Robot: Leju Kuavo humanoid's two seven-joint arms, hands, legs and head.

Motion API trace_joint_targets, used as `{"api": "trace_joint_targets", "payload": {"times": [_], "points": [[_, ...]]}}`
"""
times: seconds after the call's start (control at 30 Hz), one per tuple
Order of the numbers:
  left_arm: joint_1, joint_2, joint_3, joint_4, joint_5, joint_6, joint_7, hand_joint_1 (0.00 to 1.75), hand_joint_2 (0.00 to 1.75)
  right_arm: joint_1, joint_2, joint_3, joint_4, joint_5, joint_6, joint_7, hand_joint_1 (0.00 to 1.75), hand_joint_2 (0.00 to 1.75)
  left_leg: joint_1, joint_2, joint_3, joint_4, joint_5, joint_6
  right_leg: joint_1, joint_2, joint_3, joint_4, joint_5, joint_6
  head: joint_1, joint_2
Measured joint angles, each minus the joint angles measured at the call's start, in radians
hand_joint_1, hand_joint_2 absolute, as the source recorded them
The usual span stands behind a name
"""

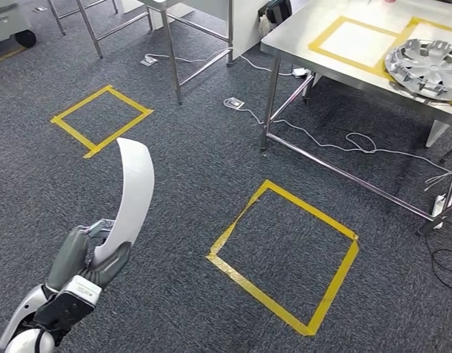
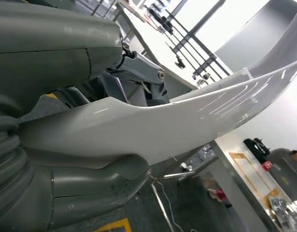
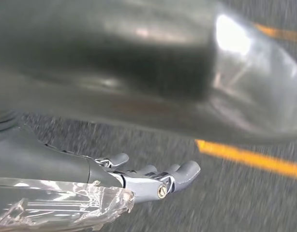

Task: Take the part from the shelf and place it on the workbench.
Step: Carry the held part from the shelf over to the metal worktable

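I have the part (image 1: 132, 195) in my left hand (image 1: 87, 265): a white, curved, glossy panel, standing nearly upright from the hand with its tip arcing over. The thumb and fingers (image 2: 99, 186) close on its lower end from both sides, and the left wrist view shows the panel (image 2: 158, 125) pinched between the grey thumb and the darker fingers. The part is over the carpet, well apart from the table (image 1: 302, 33), which stands ahead and to my right with a yellow taped square (image 1: 324, 29) on its top and a hubcap (image 1: 426, 66) next to it.

My right hand (image 3: 150, 176) hangs over the floor, fingers stretched out and lying apart, holding nothing.

I judge the part to be light moulded plastic, stiff enough to keep its bow but thin, so it may flex if squeezed hard. The gloss looks slippery, and the long free end gives it leverage against the grip; a quick swing could make it pivot or slide in the fingers. Taking it at the thicker end seems right, since the narrow tip would bend and offer little surface. I would keep the wrist steady on the way across, and lay it down flat on the table so that the finish does not scuff.

Yellow tape squares (image 1: 285, 254) mark the floor between me and the table.
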State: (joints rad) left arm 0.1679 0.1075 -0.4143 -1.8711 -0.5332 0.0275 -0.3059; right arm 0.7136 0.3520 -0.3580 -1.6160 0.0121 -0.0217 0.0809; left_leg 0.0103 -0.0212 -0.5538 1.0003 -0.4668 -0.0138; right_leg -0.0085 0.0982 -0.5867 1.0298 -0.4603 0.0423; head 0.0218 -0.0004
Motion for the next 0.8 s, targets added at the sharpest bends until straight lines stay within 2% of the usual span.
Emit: {"api": "trace_joint_targets", "payload": {"times": [0.03,0.07,0.13,0.17,0.2,0.23,0.27,0.33,0.37,0.4,0.43,0.53,0.57,0.63,0.7,0.73,0.77,0.8], "points": [[0.0,0.001,-0.001,0.0,0.001,0.004,-0.001,1.75,1.75,-0.003,0.0,-0.006,0.001,0.002,0.013,-0.002,0.0,0.0,0.0,0.002,0.001,-0.002,0.001,0.007,0.0,-0.015,-0.005,0.01,-0.009,0.004,0.001,0.0],[0.001,0.002,-0.002,0.0,0.001,0.009,-0.002,1.75,1.75,-0.008,0.0,-0.014,0.002,0.004,0.024,-0.003,0.0,0.0,0.0,0.005,0.002,-0.004,0.002,0.013,0.0,-0.037,-0.018,0.044,-0.031,0.007,0.004,0.0],[0.007,0.005,-0.003,0.0,0.001,0.019,-0.003,1.75,1.75,-0.022,0.0,-0.023,0.008,0.011,0.039,-0.01,0.0,0.0,-0.003,0.012,0.003,-0.005,0.001,0.022,0.0,-0.079,-0.075,0.166,-0.097,0.011,0.009,0.0],[0.012,0.007,-0.003,0.0,0.001,0.024,-0.004,1.75,1.75,-0.029,0.0,-0.026,0.013,0.016,0.046,-0.015,0.0,0.0,-0.005,0.016,0.003,-0.005,0.0,0.025,0.0,-0.087,-0.109,0.236,-0.129,0.012,0.01,0.0],[0.016,0.01,-0.003,0.0,0.001,0.029,-0.004,1.75,1.75,-0.035,0.0,-0.027,0.018,0.023,0.054,-0.021,0.0,0.0,-0.007,0.021,0.004,-0.005,-0.002,0.026,0.0,-0.089,-0.132,0.281,-0.144,0.012,0.009,0.0],[0.021,0.012,-0.003,0.0,0.001,0.033,-0.004,1.75,1.75,-0.04,0.0,-0.03,0.024,0.031,0.063,-0.027,0.0,0.0,-0.008,0.024,0.006,-0.004,-0.003,0.026,0.0,-0.089,-0.139,0.294,-0.14,0.012,0.009,0.0],[0.024,0.014,-0.003,0.0,0.001,0.037,-0.004,1.75,1.75,-0.045,0.0,-0.033,0.03,0.038,0.071,-0.033,0.0,0.0,-0.008,0.025,0.01,-0.004,-0.005,0.026,0.0,-0.09,-0.126,0.268,-0.118,0.011,0.009,0.0],[0.029,0.017,-0.003,-0.001,0.001,0.042,-0.004,1.75,1.75,-0.053,0.0,-0.042,0.04,0.048,0.084,-0.04,0.0,0.0,-0.009,0.027,0.02,-0.004,-0.012,0.022,0.001,-0.093,-0.056,0.136,-0.048,0.007,0.01,0.0],[0.032,0.019,-0.003,-0.001,0.001,0.044,-0.004,1.75,1.75,-0.058,0.0,-0.045,0.044,0.05,0.087,-0.042,0.0,0.0,-0.011,0.027,0.026,-0.003,-0.017,0.018,0.001,-0.096,-0.022,0.072,-0.024,0.004,0.009,0.0],[0.033,0.021,-0.002,-0.001,0.001,0.045,-0.004,1.75,1.75,-0.062,0.0,-0.048,0.047,0.053,0.09,-0.044,0.0,0.0,-0.012,0.027,0.029,-0.002,-0.02,0.013,0.002,-0.098,0.003,0.03,-0.012,0.001,0.009,0.0],[0.035,0.023,-0.002,-0.001,0.001,0.047,-0.004,1.75,1.75,-0.066,0.0,-0.05,0.051,0.056,0.092,-0.046,0.0,0.0,-0.013,0.027,0.03,-0.002,-0.022,0.008,0.004,-0.099,0.013,0.013,-0.011,-0.002,0.008,0.0],[0.04,0.028,-0.003,-0.002,0.002,0.053,-0.005,1.75,1.75,-0.074,0.0,-0.057,0.062,0.07,0.105,-0.057,0.0,0.0,-0.011,0.027,0.03,-0.001,-0.028,-0.007,0.005,-0.093,0.02,0.007,-0.013,-0.016,0.008,0.0],[0.042,0.03,-0.003,-0.003,0.002,0.055,-0.007,1.75,1.75,-0.079,0.0,-0.062,0.067,0.077,0.11,-0.062,0.0,0.0,-0.01,0.027,0.022,0.017,-0.039,-0.013,0.003,-0.091,0.024,0.003,-0.013,-0.022,0.006,0.0],[0.045,0.035,-0.003,-0.004,0.003,0.062,-0.011,1.75,1.75,-0.091,0.0,-0.07,0.08,0.092,0.123,-0.073,0.0,0.0,-0.009,0.026,-0.028,0.112,-0.083,-0.023,0.0,-0.089,0.033,-0.002,-0.016,-0.032,0.004,0.0],[0.053,0.043,-0.003,-0.005,0.003,0.07,-0.015,1.75,1.75,-0.104,0.0,-0.078,0.096,0.108,0.139,-0.084,0.0,0.0,-0.008,0.025,-0.106,0.238,-0.12,-0.028,0.0,-0.086,0.04,-0.003,-0.024,-0.038,0.003,0.0],[0.058,0.047,-0.003,-0.005,0.003,0.075,-0.015,1.75,1.75,-0.109,0.0,-0.082,0.105,0.115,0.148,-0.089,0.0,0.0,-0.008,0.025,-0.132,0.269,-0.115,-0.029,0.0,-0.083,0.045,-0.003,-0.029,-0.039,0.002,0.0],[0.062,0.051,-0.003,-0.005,0.004,0.081,-0.016,1.75,1.75,-0.115,0.0,-0.086,0.114,0.122,0.156,-0.093,0.0,0.0,-0.008,0.025,-0.14,0.264,-0.091,-0.028,0.0,-0.08,0.052,-0.003,-0.034,-0.038,0.003,0.0],[0.065,0.055,-0.003,-0.005,0.004,0.086,-0.017,1.75,1.75,-0.12,0.0,-0.091,0.123,0.13,0.164,-0.096,0.0,0.0,-0.008,0.025,-0.129,0.224,-0.052,-0.026,0.0,-0.075,0.061,-0.003,-0.04,-0.036,0.003,0.0]]}}
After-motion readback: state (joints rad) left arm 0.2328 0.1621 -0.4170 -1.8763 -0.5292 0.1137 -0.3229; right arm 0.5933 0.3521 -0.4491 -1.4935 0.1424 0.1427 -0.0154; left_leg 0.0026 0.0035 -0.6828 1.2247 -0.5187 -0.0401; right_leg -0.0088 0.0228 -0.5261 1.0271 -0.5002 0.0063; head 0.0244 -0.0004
